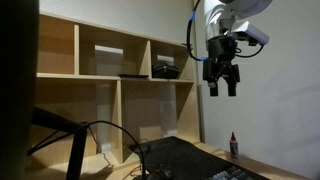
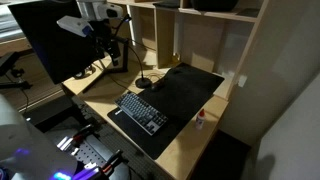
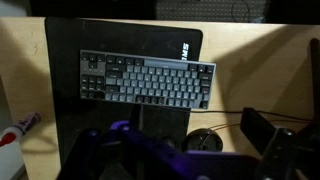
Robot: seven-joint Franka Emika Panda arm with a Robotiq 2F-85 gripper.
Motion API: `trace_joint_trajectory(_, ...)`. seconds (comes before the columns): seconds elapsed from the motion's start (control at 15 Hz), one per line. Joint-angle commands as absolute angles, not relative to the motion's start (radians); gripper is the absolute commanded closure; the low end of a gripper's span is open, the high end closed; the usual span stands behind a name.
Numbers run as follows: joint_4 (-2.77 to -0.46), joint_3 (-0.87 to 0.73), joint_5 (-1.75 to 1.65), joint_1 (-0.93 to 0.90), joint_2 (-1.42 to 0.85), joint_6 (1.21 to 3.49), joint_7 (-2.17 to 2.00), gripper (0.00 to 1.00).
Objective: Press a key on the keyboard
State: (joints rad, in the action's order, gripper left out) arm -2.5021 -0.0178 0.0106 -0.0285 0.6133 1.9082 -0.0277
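The grey keyboard (image 3: 147, 80) lies on a black desk mat (image 3: 65, 120), seen from above in the wrist view. It also shows in both exterior views (image 2: 142, 110) (image 1: 240, 174). My gripper (image 1: 222, 82) hangs high above the desk with its two fingers apart and nothing between them. It is well clear of the keyboard. In the wrist view the gripper (image 3: 208, 128) shows as dark finger shapes at the lower edge. In an exterior view the gripper (image 2: 103, 38) sits at the top left, over the desk's far corner.
A small white glue bottle with a red cap (image 2: 203, 120) lies beside the mat (image 3: 15, 135) (image 1: 234, 145). A round black base with cables (image 3: 205, 140) sits near the keyboard. Wooden shelves (image 1: 120, 60) with black devices stand behind, and a dark monitor (image 2: 50, 40) is at the desk's side.
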Motion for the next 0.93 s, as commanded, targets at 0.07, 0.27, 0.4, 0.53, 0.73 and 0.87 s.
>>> trace_joint_trajectory(0.07, -2.5, -0.009, 0.016, -0.018, 0.613, 1.906, -0.023, 0.0)
trace_joint_trajectory(0.27, -2.5, -0.009, 0.016, -0.018, 0.613, 1.906, -0.023, 0.0)
trace_joint_trajectory(0.4, -2.5, -0.009, 0.016, -0.018, 0.613, 1.906, -0.023, 0.0)
trace_joint_trajectory(0.53, -2.5, -0.009, 0.016, -0.018, 0.613, 1.906, -0.023, 0.0)
trace_joint_trajectory(0.73, -2.5, -0.009, 0.016, -0.018, 0.613, 1.906, -0.023, 0.0)
trace_joint_trajectory(0.87, -2.494, -0.012, 0.042, -0.02, 0.609, 1.882, -0.036, 0.0)
